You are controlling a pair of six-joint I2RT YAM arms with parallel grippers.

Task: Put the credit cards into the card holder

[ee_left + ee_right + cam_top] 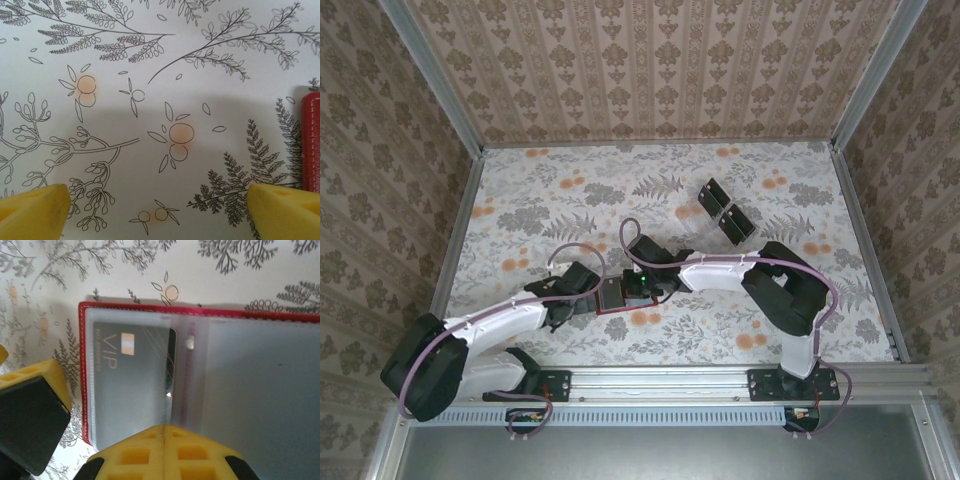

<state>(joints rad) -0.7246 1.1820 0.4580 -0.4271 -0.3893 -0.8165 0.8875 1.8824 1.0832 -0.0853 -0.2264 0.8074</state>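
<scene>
Right wrist view: I logged right gripper [165, 437] clenched empty over the open card holder [260, 390], VIP card [132, 370] sleeved; left gripper [157, 210] released beside it; spare credit cards [736, 226] lay beyond, right arm nearer.

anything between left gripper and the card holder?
Nothing: in the left wrist view, bare floral table runs from the open left gripper to the red edge of the card holder.
</scene>
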